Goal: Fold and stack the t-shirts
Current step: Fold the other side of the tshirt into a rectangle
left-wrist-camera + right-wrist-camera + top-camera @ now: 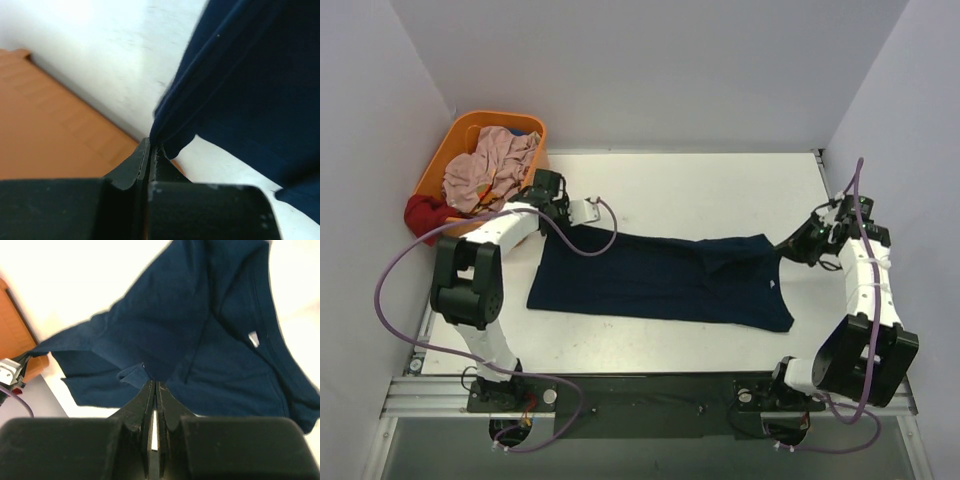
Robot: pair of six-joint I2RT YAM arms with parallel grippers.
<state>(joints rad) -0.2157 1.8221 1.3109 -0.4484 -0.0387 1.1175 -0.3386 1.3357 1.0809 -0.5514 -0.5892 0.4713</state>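
Observation:
A navy t-shirt (660,280) lies stretched across the middle of the white table, its collar end to the right. My left gripper (548,212) is shut on the shirt's far left corner; the left wrist view shows the hem (172,127) pinched between the closed fingers. My right gripper (788,244) is shut on the shirt's far right corner; the right wrist view shows the cloth (190,325) held at the fingertips, the collar (267,325) to the right. The shirt is pulled taut between both grippers.
An orange basket (438,168) at the far left corner holds a pink garment (490,165), and a red garment (425,212) hangs over its near side. The basket wall (50,130) is close beside the left gripper. White walls enclose the table.

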